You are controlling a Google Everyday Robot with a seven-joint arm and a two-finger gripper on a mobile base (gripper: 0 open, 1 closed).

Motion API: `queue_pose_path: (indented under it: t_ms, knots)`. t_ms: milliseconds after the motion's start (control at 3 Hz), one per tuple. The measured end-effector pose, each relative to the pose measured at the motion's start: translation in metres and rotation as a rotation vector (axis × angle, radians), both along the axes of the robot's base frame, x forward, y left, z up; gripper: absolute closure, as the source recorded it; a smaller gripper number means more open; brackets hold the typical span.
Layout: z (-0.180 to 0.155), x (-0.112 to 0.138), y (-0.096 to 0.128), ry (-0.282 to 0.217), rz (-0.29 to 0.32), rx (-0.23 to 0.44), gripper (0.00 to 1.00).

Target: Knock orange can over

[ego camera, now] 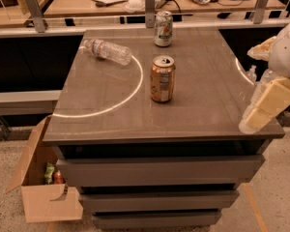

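The orange can [162,79] stands upright near the middle of the grey table top [198,105]; its body is copper-orange and its silver top shows the pull tab. My gripper [266,108] is cream-coloured and hangs at the table's right front corner, well to the right of the can and not touching it. The white arm [287,52] rises behind it at the right edge of the view.
A white-and-green can [163,28] stands upright at the back of the table. A clear water bottle [108,51] lies on its side at the back left. An open cardboard box [43,187] sits on the floor at the left. Desks and a rail run behind.
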State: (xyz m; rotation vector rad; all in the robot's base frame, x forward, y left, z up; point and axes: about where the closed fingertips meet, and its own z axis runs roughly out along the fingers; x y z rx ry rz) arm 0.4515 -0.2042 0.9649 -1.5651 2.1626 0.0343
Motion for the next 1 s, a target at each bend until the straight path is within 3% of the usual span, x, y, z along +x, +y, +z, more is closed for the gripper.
queue_pose_path:
  t_ms: [333,1000]
  knots:
    - [-0.027,0.016,0.008,-0.051,-0.031,0.204,0.00]
    - [-0.054,0.072,0.024,-0.226,-0.032,0.533,0.00]
